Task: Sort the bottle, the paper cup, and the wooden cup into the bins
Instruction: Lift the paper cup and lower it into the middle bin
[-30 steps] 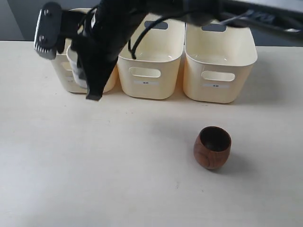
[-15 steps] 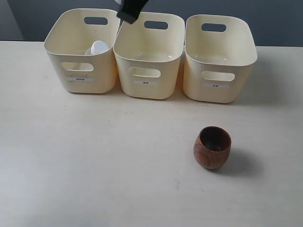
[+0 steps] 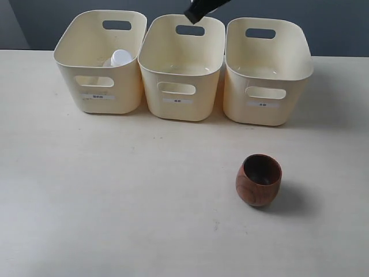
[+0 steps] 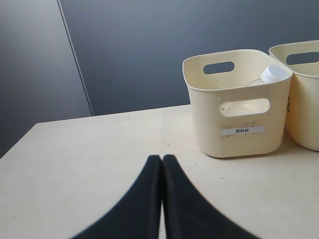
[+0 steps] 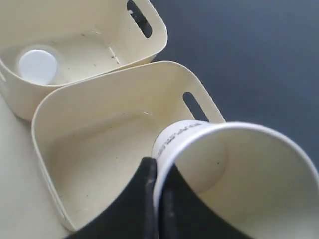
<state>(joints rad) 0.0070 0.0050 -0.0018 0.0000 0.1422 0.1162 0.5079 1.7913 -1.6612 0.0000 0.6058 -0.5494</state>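
Shift across from the bin holding the bottle [image 3: 121, 57]: right gripper [image 5: 157, 173] now high over the middle bin [image 3: 196, 109], clamped on the paper cup [image 5: 234, 169] by its rim. Drop probably next. Wooden cup [image 3: 258, 180] far below, untouched.

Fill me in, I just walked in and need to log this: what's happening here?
The right fingers pinch the paper cup by its wall, holding it over the middle bin. The bottle already lies in the left bin. The wooden cup stands on the table, untouched. The left fingers are shut and hold nothing.
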